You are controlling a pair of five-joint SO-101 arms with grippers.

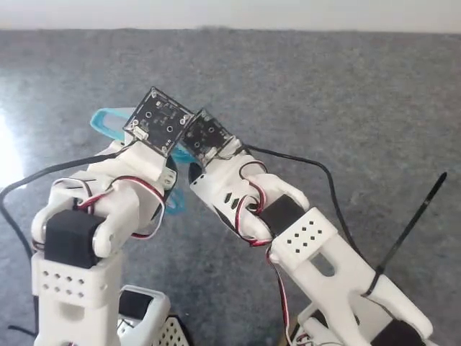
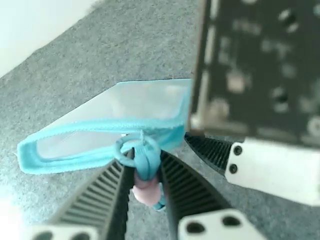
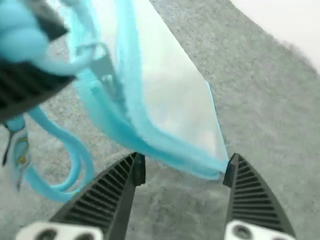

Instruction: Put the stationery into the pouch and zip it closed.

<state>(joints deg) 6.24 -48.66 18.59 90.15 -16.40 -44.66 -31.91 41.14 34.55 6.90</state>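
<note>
Left gripper (image 2: 144,159) clenched on zip pull (image 2: 147,169). Right gripper (image 3: 185,164) released, pouch (image 3: 165,100) corner between jaws. Pouch seems soft, light; pinch that corner.

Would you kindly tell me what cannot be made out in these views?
- High view: most of the pouch is hidden under the two wrist cameras.
- Left wrist view: how far the zip is closed; the other arm's camera board covers the pouch's end beside the left gripper, shut on the zip pull.
- Right wrist view: whether stationery is inside; the pouch is blurred, close to the right gripper.
</note>
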